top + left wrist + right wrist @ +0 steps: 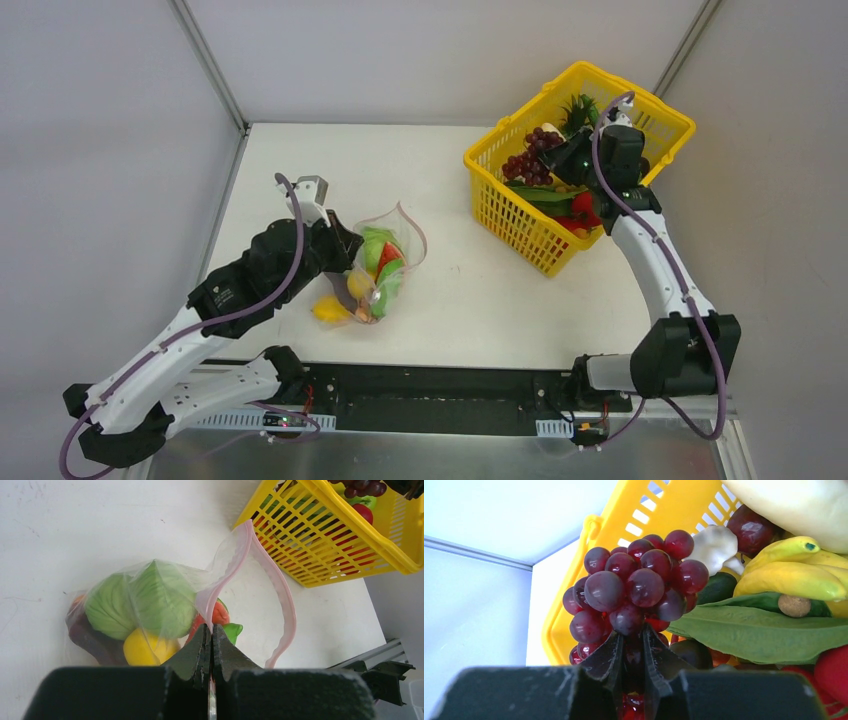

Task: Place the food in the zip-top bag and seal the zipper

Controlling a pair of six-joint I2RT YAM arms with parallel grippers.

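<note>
Left jaws: closed, pinching one lip of the bag (pixel 220 565) at its pink zipper (pixel 287 605); the strip runs straight into the closed tips.
Right jaws: closed on the grapes (pixel 634 590), tips clamped at the underside of the bunch, inside the basket (pixel 664 505).
Bag: on the counter (pixel 450 170), left of centre, right against the left arm (pixel 250 275); well apart from the basket.
Bag mouth: open, zipper unsealed, its two strips bowed apart in a loop, facing the basket side.
In the bag: green cabbage (pixel 140 605), yellow fruit (pixel 142 650) below it in the wrist view, a red-orange piece (pixel 220 614) near the mouth, something dark purple (pixel 85 635) at the closed end.
Loose food: one yellow piece (pixel 328 309) on the counter at the bag's near end; touching it or just beside it, cannot tell.
Basket: yellow lattice, far right of the counter near the back corner; the right arm (pixel 650 260) reaches into it from above.
Basket contents: bananas (pixel 794 575), a big green leaf (pixel 764 630), a white piece (pixel 716 545), red items (pixel 834 675) at the low right, a dark green one (pixel 719 587) behind the grapes.
Grapes height: lifted off the pile or resting on it, cannot tell.
</note>
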